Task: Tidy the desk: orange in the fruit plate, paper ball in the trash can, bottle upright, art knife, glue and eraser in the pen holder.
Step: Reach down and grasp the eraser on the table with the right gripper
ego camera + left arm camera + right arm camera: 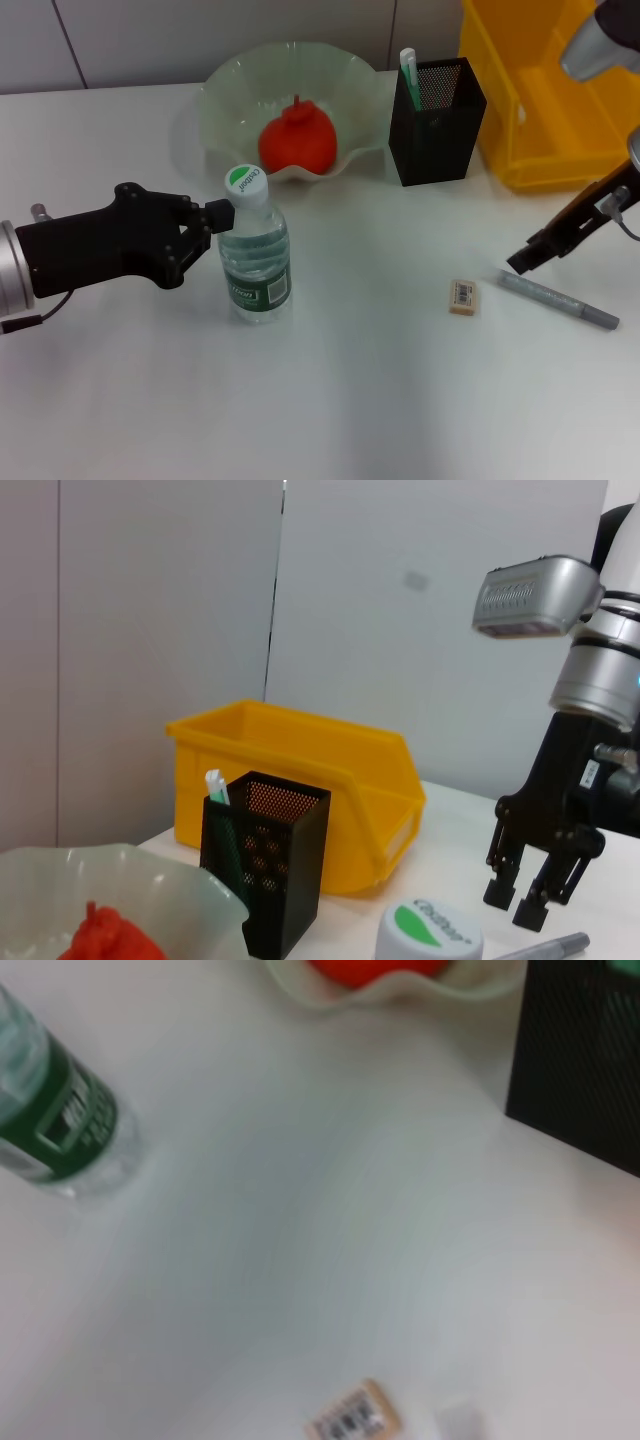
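Bottle (pixel 255 250) stands upright on the table (pixel 350 400), its cap just beside the left gripper (pixel 215 222); those jaws are closed. The right gripper (pixel 527 258) hangs with jaws parted and empty just above the tip of a grey pen-like tool (pixel 558 300), likely the art knife, with the eraser (pixel 463 297) near them. Lower squarely over the tool's shaft and close across its width before carrying it to the pen holder (pixel 437 122). Orange (pixel 297 140) already sits in the fruit plate (pixel 230 90). Only the left wrist view shows the right jaws' gap; only the head view shows the trash can (pixel 520 110) open from above.
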Controlling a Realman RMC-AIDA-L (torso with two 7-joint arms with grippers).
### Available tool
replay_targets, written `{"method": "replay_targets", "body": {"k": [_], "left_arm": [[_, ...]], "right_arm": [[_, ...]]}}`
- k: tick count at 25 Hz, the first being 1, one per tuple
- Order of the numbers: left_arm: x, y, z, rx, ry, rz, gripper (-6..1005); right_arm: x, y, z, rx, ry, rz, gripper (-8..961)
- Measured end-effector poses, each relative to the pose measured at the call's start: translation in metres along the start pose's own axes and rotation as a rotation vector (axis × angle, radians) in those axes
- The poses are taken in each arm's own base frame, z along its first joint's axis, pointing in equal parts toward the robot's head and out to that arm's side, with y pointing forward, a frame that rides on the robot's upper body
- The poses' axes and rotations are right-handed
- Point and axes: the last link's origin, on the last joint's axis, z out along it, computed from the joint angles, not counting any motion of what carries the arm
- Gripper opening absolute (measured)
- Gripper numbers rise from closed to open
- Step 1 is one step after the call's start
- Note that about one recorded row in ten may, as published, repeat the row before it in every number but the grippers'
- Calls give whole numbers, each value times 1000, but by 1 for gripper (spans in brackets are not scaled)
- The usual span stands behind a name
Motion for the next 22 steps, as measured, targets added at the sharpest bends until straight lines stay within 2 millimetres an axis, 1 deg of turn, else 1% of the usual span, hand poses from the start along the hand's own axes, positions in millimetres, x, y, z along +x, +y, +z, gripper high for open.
{"method": "replay_targets", "body": {"k": [6, 9, 10, 12, 13, 14, 15, 18, 19, 20, 22], "left_arm": [[2, 1, 2, -8, 35, -22, 33], [2, 0, 1, -3, 43, -29, 34], [2, 0, 1, -3, 43, -29, 34], [3, 0, 0, -1, 50, -32, 34], [3, 0, 0, -1, 50, -32, 34], [4, 0, 0, 0, 52, -32, 34], [4, 0, 0, 0, 52, -32, 34], [3, -1, 0, 2, 53, -33, 34], [3, -1, 0, 3, 52, -33, 34], [3, -1, 0, 3, 52, -33, 35], [3, -1, -1, 4, 53, -32, 35]], "right_arm": [[-4, -7, 1, 29, 33, -73, 432], [-12, -11, -4, 69, 39, -118, 433], [-12, -11, -4, 69, 39, -118, 433], [-21, -13, -8, 94, 36, -147, 433], [-21, -13, -8, 94, 36, -147, 433], [-27, -12, -9, 100, 30, -161, 432], [-27, -12, -9, 100, 30, -161, 432], [-37, -9, -8, 98, 14, -153, 432], [-42, -4, -6, 85, -2, -140, 432], [-42, -4, -6, 85, -2, -140, 432], [-51, 4, -1, 65, -18, -139, 433]]}}
